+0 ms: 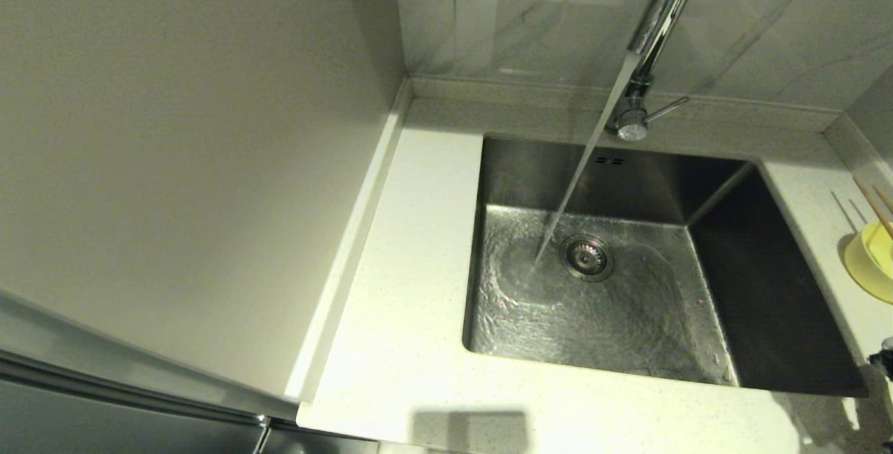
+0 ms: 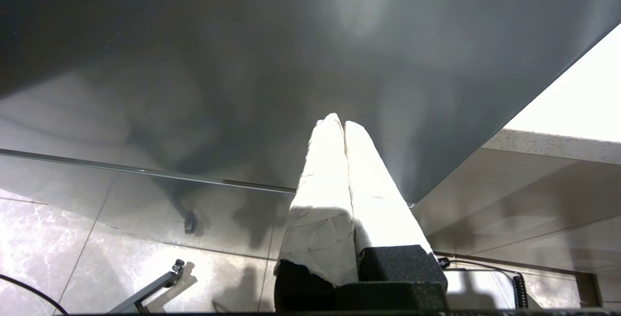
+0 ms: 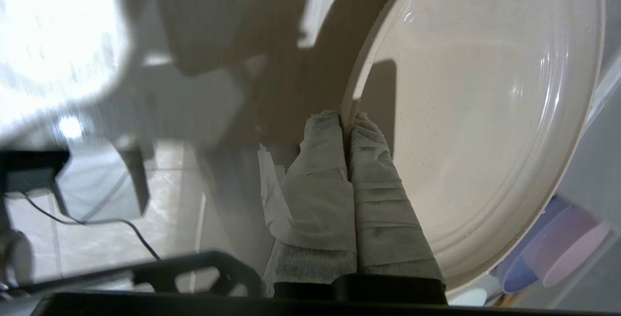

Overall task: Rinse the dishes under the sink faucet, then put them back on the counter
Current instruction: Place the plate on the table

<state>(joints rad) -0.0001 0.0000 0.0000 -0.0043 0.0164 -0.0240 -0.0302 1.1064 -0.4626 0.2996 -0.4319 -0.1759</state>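
In the head view, one tall chrome faucet (image 1: 659,28), its top cut off, is seen pouring water into the steel sink (image 1: 767,286); one pale yellow bowl (image 1: 872,259) and two wooden chopsticks (image 1: 875,206) are cropped at the speckled off-white counter's (image 1: 411,286) right edge. In the left wrist view, the left gripper (image 2: 339,124) is seen pressed together on nothing, above counter height. In the right wrist view, the right gripper (image 3: 347,117) is clamped on the rim of one wet cream-white round plate (image 3: 485,112); its surroundings are hard to make out.
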